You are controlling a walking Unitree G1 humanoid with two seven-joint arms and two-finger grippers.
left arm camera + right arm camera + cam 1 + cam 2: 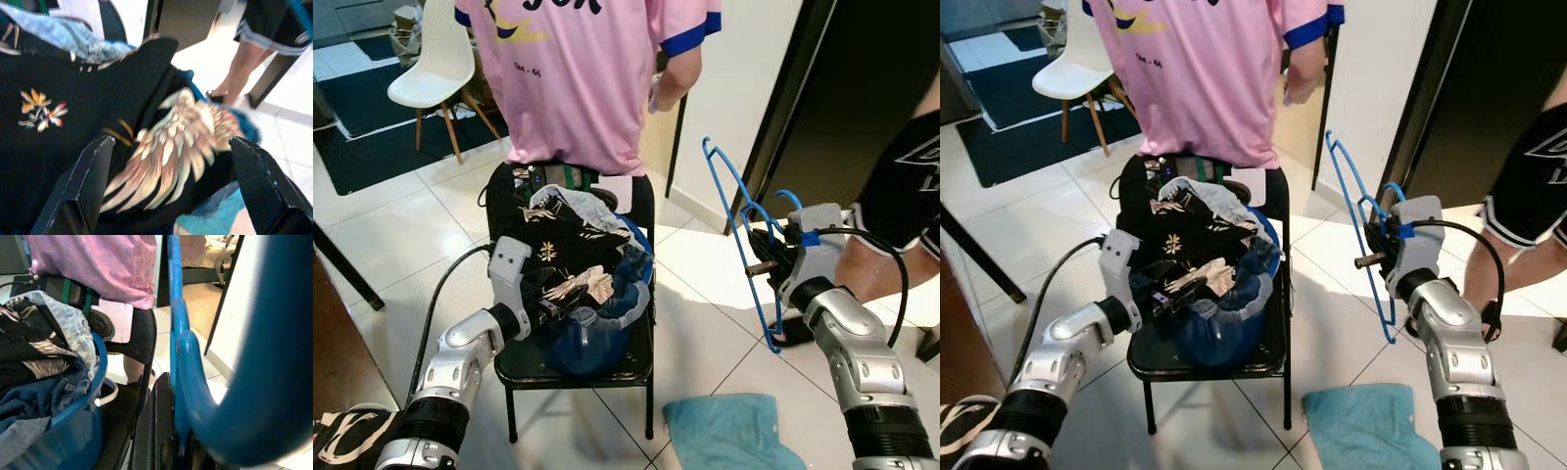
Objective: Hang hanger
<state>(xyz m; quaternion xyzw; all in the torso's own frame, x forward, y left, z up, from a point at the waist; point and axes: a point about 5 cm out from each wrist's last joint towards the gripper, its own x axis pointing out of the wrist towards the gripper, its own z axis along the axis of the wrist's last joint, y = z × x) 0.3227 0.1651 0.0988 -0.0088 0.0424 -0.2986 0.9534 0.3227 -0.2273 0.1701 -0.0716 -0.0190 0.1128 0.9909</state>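
A blue plastic hanger (741, 242) is held upright to the right of the chair, with my right gripper (766, 257) shut on it near its hook; up close the hanger (182, 362) runs along the black fingers (155, 431). My left gripper (548, 297) is open at the front of a blue basin (597, 338) heaped with clothes. Its two fingers (83, 188) straddle a black garment (122, 147) printed with pale wings.
The basin sits on a black folding chair (626, 367). A person in a pink shirt (578, 78) stands just behind the chair. Another person's leg (891, 245) is at the right by a dark doorway. A teal cloth (729, 436) lies on the floor; a white chair (435, 69) stands far left.
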